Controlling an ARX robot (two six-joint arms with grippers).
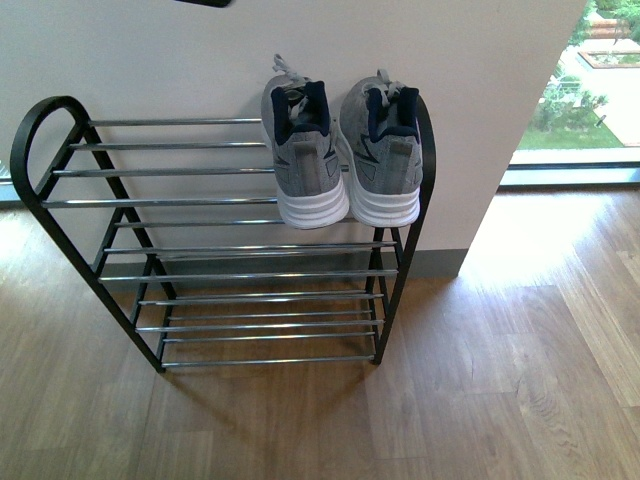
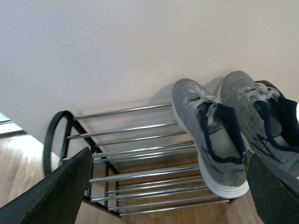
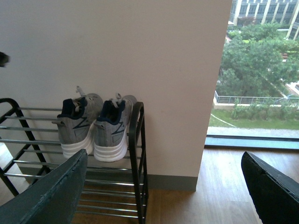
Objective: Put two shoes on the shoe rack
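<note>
Two grey knit sneakers stand side by side at the right end of the shoe rack's [image 1: 170, 172] top tier, heels toward me: the left shoe [image 1: 303, 155] and the right shoe [image 1: 383, 152]. Only a bit of my left arm shows in the front view, at the top edge. In the left wrist view the shoes [image 2: 210, 135] [image 2: 261, 119] lie on the chrome bars [image 2: 135, 126]; my left gripper [image 2: 170, 193] is open and holds nothing, back from the rack. In the right wrist view my right gripper [image 3: 166, 191] is open and empty, off the rack's [image 3: 136, 154] right end, with both shoes [image 3: 77, 123] [image 3: 113, 128] visible.
The rack stands against a white wall [image 1: 300, 50] on a wooden floor [image 1: 480, 380]. Lower tiers of chrome bars [image 1: 270, 300] hold nothing. A floor-level window [image 1: 580, 90] lies to the right, past the wall's corner.
</note>
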